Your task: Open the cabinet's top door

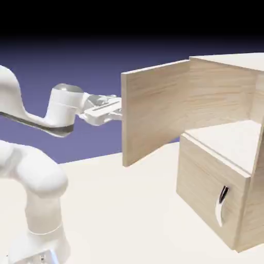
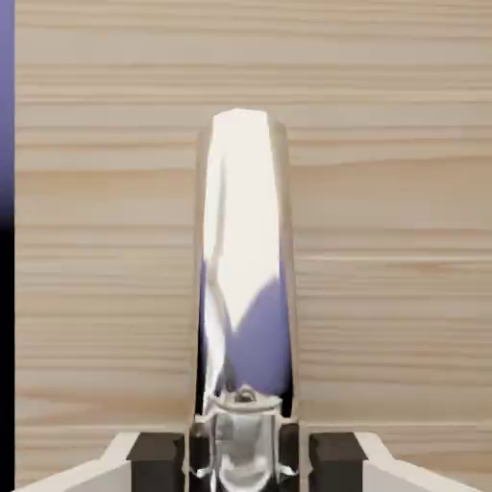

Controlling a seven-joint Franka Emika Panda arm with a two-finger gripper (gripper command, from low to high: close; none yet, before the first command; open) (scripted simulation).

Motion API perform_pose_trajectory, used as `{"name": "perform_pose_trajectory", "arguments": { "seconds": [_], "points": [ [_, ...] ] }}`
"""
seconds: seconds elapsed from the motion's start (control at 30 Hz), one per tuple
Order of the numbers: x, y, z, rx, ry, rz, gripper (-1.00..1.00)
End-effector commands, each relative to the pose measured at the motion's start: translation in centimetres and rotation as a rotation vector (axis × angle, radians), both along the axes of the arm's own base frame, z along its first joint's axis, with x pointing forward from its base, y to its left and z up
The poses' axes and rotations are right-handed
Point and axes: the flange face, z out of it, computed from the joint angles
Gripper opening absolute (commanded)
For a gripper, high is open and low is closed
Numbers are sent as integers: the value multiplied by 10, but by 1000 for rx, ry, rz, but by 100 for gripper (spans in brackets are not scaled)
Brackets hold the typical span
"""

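From the exterior view's left, the white arm [image 1: 31, 170] reaches level to the gripper [image 1: 117, 109], which meets the outer face of the top door [image 1: 154, 111]. The hand view shows its jaws pinching the door's silver handle [image 2: 245, 250]. The door stands swung well out from the cabinet [image 1: 227, 98], its upper compartment exposed above the tabletop [image 1: 118, 206]; the opening looks essentially done, leaving perhaps only release.

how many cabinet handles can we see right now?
2. The lower panel's handle shows on the cabinet front in the exterior view. The top door's handle shows only in the hand view, between the gripper's shut jaws; the swung-open door hides it from outside.
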Motion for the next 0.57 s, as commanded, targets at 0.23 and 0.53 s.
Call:
{"name": "perform_pose_trajectory", "arguments": {
  "seconds": [0.23, 0.53],
  "points": [
    [7, 73, 0, 0, 0, -211, -100],
    [25, 131, 0, 0, 0, -386, -100]
  ]
}}
